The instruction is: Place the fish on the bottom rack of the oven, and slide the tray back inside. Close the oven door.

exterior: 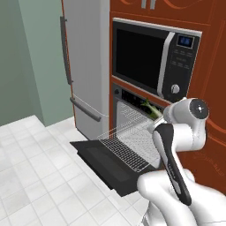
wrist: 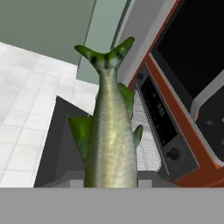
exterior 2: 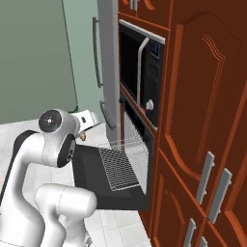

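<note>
My gripper (wrist: 110,181) is shut on the fish (wrist: 109,131), a greenish-grey fish whose forked tail points away from the hand. The fish (exterior: 151,110) hangs in the air in front of the open oven (exterior: 132,99), higher than the rack. The oven door (exterior: 106,167) lies folded down flat. The bottom rack (exterior: 128,150) is pulled out over the door and is bare. In the right base view the hand (exterior 2: 88,120) is over the outer part of the oven door (exterior 2: 96,183), left of the bottom rack (exterior 2: 120,166).
A microwave (exterior: 150,57) sits right above the oven. The grey refrigerator (exterior: 86,66) stands to the left. Red-brown cabinet doors (exterior 2: 202,120) fill the right side. My own elbow and forearm (exterior: 174,159) stand close in front of the door. White floor tiles (exterior: 35,163) spread to the left.
</note>
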